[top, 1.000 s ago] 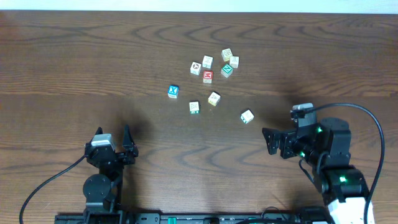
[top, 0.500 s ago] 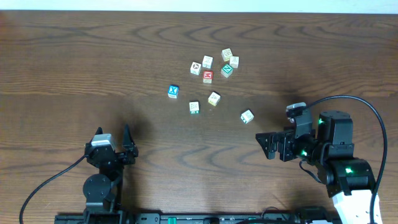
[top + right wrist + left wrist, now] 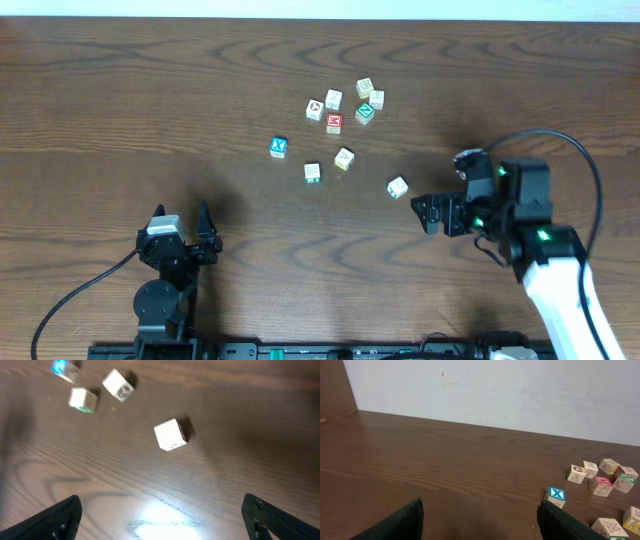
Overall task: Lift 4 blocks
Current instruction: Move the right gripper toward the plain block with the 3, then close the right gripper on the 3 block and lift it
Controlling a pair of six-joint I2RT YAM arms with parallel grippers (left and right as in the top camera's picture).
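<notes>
Cream block (image 3: 397,186) just ahead of the right gripper (image 3: 428,214), apart.

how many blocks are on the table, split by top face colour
blue block: 1
red-faced block: 1
green-faced block: 1
cream-white blocks: 7
total: 10

Dark wooden table (image 3: 120,100) carries ten scattered alphabet blocks (image 3: 312,172).
</notes>
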